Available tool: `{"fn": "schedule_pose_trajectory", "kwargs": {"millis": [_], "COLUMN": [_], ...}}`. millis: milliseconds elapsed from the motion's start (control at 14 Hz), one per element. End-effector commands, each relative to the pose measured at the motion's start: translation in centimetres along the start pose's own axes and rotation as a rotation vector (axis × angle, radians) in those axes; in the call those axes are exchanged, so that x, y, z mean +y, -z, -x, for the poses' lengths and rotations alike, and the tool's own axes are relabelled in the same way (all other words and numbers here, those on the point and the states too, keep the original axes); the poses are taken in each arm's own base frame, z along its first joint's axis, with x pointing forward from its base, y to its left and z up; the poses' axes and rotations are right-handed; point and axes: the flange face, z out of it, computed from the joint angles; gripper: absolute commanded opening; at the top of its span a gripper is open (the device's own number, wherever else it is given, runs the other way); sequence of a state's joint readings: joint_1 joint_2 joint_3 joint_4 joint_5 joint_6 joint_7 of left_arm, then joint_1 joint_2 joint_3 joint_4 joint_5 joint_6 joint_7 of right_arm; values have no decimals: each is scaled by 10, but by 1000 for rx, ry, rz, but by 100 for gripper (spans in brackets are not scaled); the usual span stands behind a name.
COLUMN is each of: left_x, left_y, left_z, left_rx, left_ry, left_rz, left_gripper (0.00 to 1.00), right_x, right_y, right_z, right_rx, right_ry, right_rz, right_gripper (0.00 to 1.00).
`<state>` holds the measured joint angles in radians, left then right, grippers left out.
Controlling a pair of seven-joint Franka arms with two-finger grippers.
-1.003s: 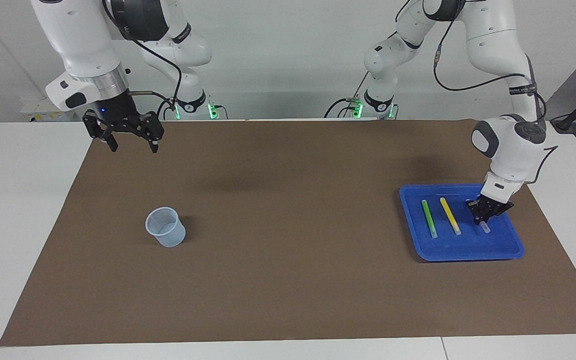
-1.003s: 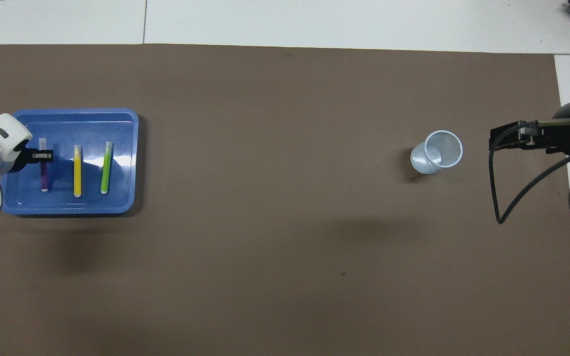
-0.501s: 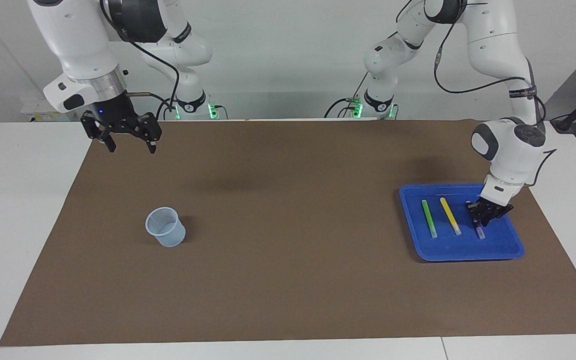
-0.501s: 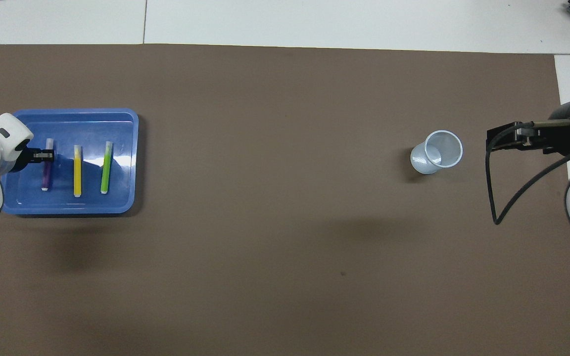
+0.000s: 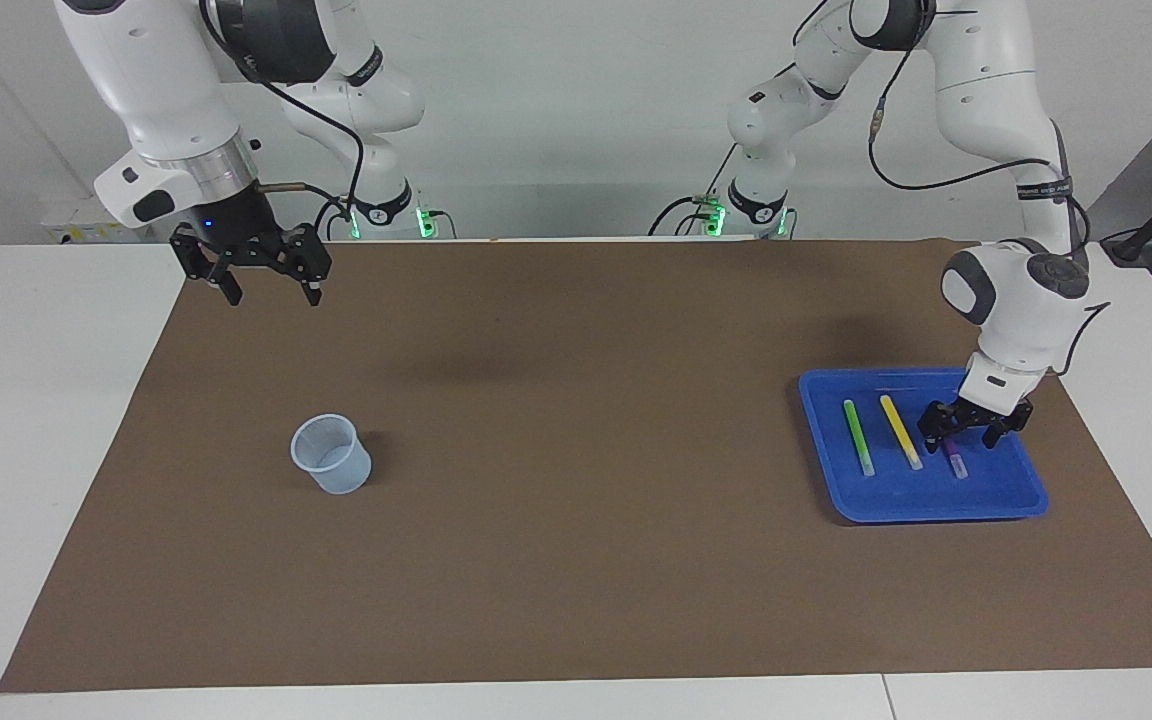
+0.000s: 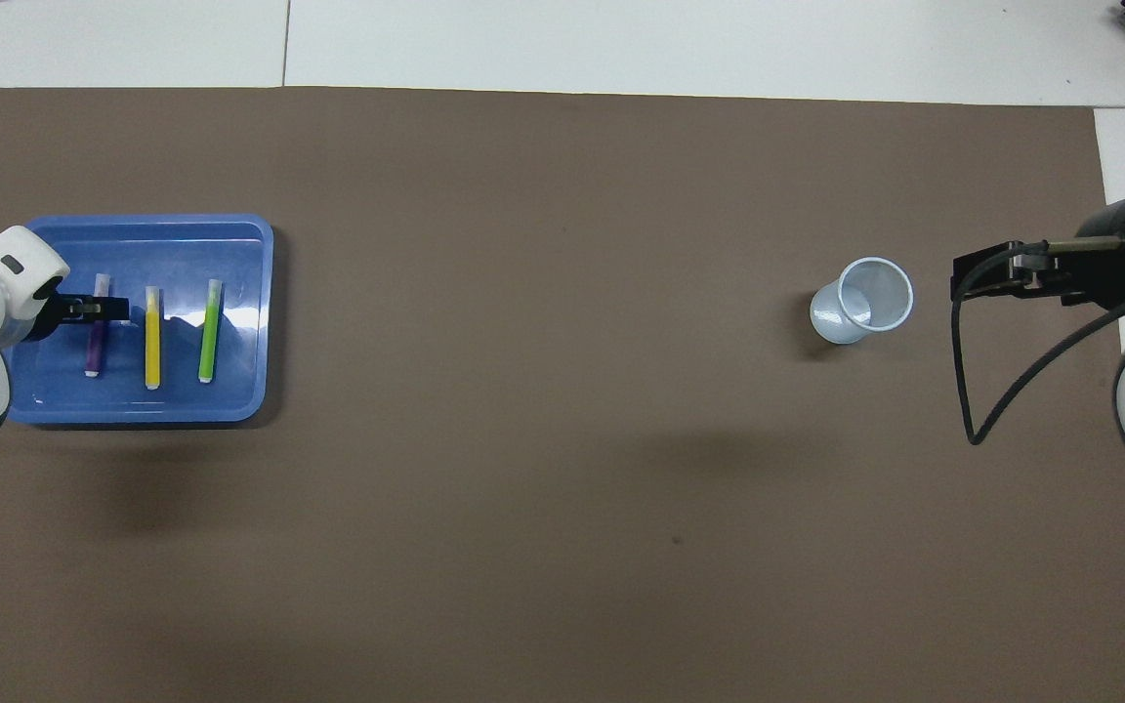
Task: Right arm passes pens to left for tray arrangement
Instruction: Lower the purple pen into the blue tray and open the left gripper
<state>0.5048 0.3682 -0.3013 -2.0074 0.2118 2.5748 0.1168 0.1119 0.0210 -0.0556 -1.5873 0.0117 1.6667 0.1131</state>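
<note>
The blue tray (image 5: 936, 508) (image 6: 240, 293) lies at the left arm's end of the brown mat. Three pens lie side by side in it: green (image 5: 857, 437) (image 6: 210, 330), yellow (image 5: 900, 431) (image 6: 152, 337) and purple (image 5: 956, 462) (image 6: 94, 342). My left gripper (image 5: 961, 440) (image 6: 94, 310) stands open low over the purple pen, one finger on each side of it, holding nothing. My right gripper (image 5: 274, 297) (image 6: 973, 278) hangs open and empty, raised over the mat's edge at the right arm's end.
A small translucent plastic cup (image 5: 332, 455) (image 6: 863, 299) stands upright on the mat toward the right arm's end. The brown mat (image 5: 576, 420) covers most of the white table.
The left gripper has opened and let go of the purple pen, which now lies flat in the tray. The right gripper has shifted only slightly and stays open.
</note>
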Motion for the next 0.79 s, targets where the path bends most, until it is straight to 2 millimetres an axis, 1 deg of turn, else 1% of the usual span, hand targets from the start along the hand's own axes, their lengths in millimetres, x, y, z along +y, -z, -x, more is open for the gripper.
{"fn": "schedule_pose_trajectory", "kwargs": {"millis": [0,72,215,287,430,573,645,716], "left_x": [1,1,1,-1,16,38,50,62], "left_y": [8,12,36,56,94,122,137,156], "left_z": [-9,-10,-20,-27,-40,-48,-50,-53], "left_rx": [17,8,-21,-45,-90,-115,-119,-108], "left_ry": [-9,-10,-12,-11,-23,-34,-3,31], "left_rz": [-14,-16,-29,-37,-43,-45,-33,-31], "left_gripper": [100,100,100,100,100,100,100,100], "right_x": [2,2,-1,-2,-2,-3,-3,-4], "right_y": [1,1,2,2,2,2,1,0], "right_z": [4,5,5,5,5,6,5,6], "right_rx": [8,7,8,10,8,8,8,7], "right_ry": [13,12,18,19,19,21,21,16], "right_rz": [-22,-22,-21,-23,-23,-21,-23,-23], "right_gripper": [100,100,100,100,100,100,100,100]}}
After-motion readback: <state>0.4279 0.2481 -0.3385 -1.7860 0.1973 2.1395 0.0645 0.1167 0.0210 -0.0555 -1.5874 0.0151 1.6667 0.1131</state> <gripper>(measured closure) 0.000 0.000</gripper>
